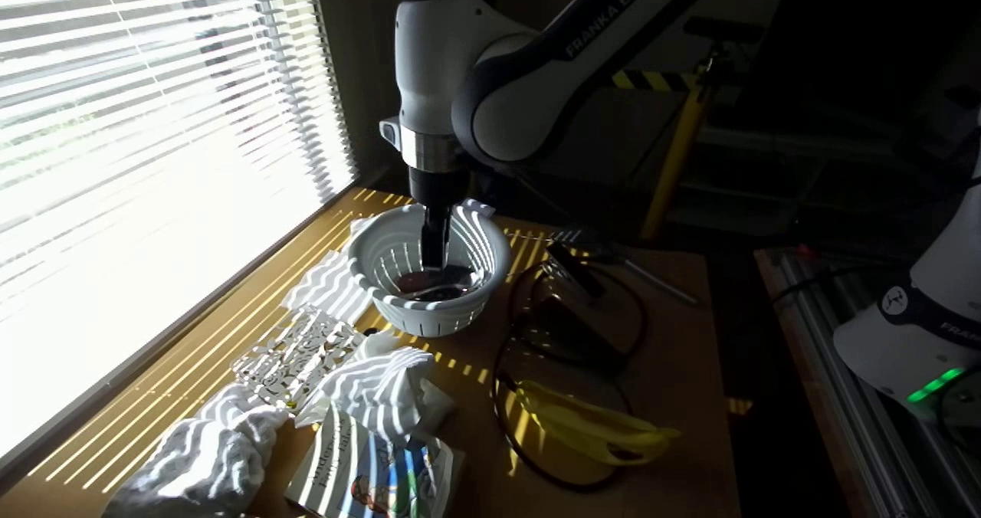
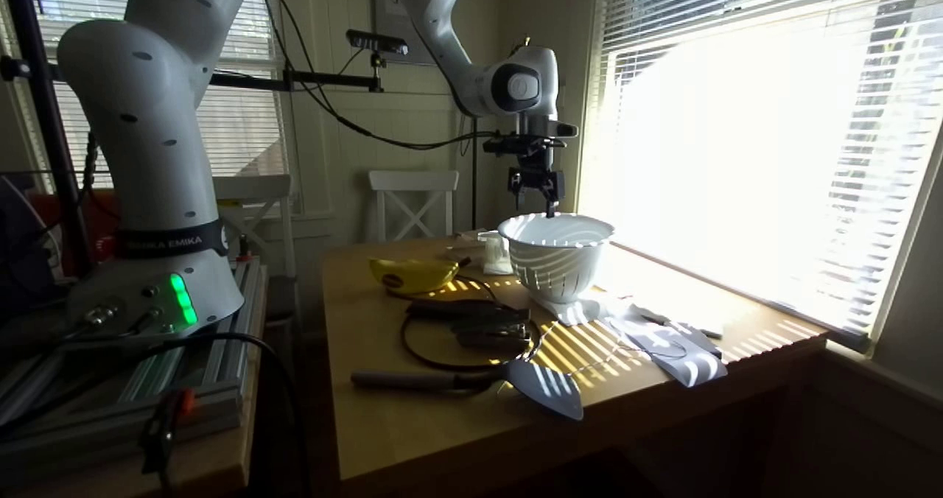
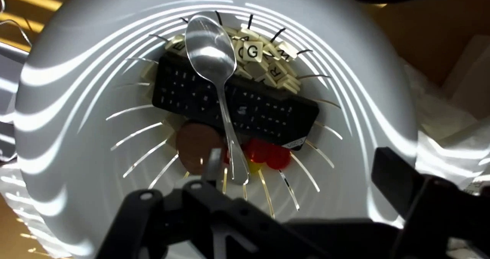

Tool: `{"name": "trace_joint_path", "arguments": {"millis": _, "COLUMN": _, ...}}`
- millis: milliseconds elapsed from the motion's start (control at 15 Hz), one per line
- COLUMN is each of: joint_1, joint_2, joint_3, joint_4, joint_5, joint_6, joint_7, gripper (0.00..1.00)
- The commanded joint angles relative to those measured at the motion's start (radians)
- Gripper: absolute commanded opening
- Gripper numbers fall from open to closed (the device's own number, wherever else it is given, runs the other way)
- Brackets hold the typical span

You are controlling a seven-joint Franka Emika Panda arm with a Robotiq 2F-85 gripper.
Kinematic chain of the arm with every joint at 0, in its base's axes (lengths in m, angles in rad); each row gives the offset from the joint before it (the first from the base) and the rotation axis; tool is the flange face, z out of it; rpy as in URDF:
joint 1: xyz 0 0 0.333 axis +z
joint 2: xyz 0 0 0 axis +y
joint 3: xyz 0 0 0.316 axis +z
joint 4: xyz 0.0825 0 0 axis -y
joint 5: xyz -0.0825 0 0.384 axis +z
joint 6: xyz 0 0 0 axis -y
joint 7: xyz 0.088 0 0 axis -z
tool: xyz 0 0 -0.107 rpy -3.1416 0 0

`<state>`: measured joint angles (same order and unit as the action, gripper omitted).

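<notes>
Several small things lie in the bottom of a pale slotted colander (image 2: 554,266), which stands on the wooden table (image 2: 412,432) near the window (image 2: 722,166) in both exterior views. A shiny metal spoon (image 3: 219,82) lies aslant across a black remote (image 3: 254,107), its bowl over the remote's edge and a heap of cream letter tiles (image 3: 264,61), its handle running down past a brown round thing (image 3: 199,146) and some red balls (image 3: 276,156). Rows of small light marks cover the remote, and one corner bears a white patch with print too unclear to read. One tile plainly shows a G. The gripper (image 3: 298,162) is above these things, its fingers well apart and clear of the brown thing.

The remote covers some of the tiles and red balls, and a yellow piece (image 3: 253,167) shows only partly beside the spoon's handle. A fingertip hides the brown thing's lower right edge, and the wrist view cuts off the bottom of the colander. In an exterior view the contents (image 1: 454,280) are a dark jumble.
</notes>
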<state>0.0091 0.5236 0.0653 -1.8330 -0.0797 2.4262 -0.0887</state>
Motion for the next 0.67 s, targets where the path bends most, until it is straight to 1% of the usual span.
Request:
{"name": "trace_joint_path", "arguments": {"millis": 0, "joint_1": -0.061, "joint_2": 0.091, "joint_3": 0.015, "joint_4": 0.071, "joint_5": 0.148, "joint_6": 0.022, "joint_7": 0.007, "gripper": 1.0}}
{"name": "trace_joint_path", "arguments": {"millis": 267, "joint_1": -0.096, "joint_2": 0.187, "joint_3": 0.017, "joint_4": 0.128, "joint_5": 0.277, "joint_6": 0.058, "joint_7": 0.055, "gripper": 1.0}}
{"name": "trace_joint_path", "arguments": {"millis": 467, "joint_1": -0.093, "joint_2": 0.262, "joint_3": 0.005, "joint_4": 0.183, "joint_5": 0.296, "joint_6": 0.094, "joint_7": 0.082, "gripper": 1.0}}
{"name": "trace_joint_path", "arguments": {"millis": 600, "joint_1": -0.064, "joint_2": 0.302, "joint_3": -0.023, "joint_4": 0.218, "joint_5": 0.275, "joint_6": 0.109, "joint_7": 0.145, "gripper": 1.0}}
